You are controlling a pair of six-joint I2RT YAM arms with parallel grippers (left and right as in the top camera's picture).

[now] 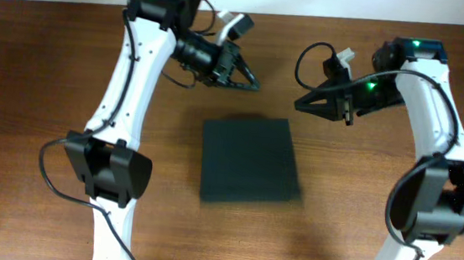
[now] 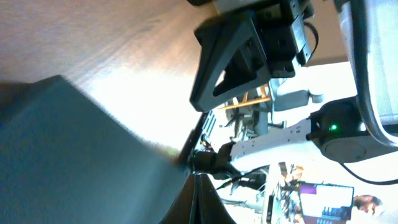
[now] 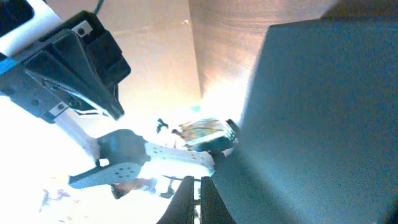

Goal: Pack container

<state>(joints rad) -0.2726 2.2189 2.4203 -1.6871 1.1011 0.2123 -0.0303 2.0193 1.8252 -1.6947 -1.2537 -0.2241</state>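
The container (image 1: 250, 161) is a dark, matte, roughly square box lying flat with its lid down at the middle of the table. My left gripper (image 1: 253, 85) hovers just beyond its far edge, pointing right, shut and empty. My right gripper (image 1: 300, 105) hangs off the container's far right corner, pointing left, also shut and empty. In the left wrist view the container (image 2: 74, 155) fills the lower left beside my left gripper (image 2: 196, 177). In the right wrist view the container (image 3: 323, 112) fills the right side beside my right gripper (image 3: 196, 180).
The wooden table (image 1: 50, 89) ends at a white wall along the top. The left arm's base (image 1: 110, 170) stands front left and the right arm's base front right. Bare wood surrounds the container on all sides.
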